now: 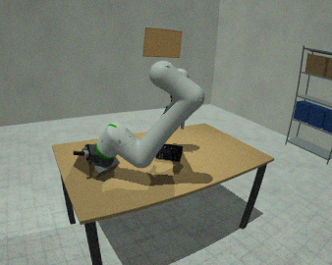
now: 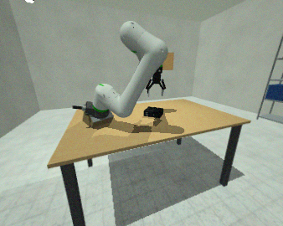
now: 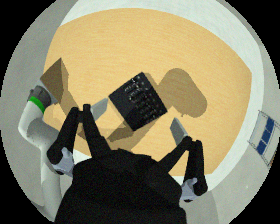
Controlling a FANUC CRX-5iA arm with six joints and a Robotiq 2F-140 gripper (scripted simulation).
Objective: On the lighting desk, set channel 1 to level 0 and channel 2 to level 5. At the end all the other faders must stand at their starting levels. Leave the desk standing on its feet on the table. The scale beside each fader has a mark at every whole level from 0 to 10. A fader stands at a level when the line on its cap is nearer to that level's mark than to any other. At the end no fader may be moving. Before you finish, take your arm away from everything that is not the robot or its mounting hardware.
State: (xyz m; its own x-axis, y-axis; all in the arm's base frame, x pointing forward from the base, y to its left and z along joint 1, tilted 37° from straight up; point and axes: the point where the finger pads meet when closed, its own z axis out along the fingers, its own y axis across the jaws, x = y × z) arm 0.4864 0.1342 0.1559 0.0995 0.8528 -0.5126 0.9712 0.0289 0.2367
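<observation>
The lighting desk is a small black box standing near the middle of the wooden table. Its faders show as small pale marks in the wrist view; their levels are too small to read. My gripper is open and empty. It hangs well above the desk, pointing down, with the desk between the fingers in the wrist view. In the top view the arm hides the gripper.
The robot base is mounted at the table's left end. A metal shelf with blue and brown boxes stands at the right wall. A brown board hangs on the back wall.
</observation>
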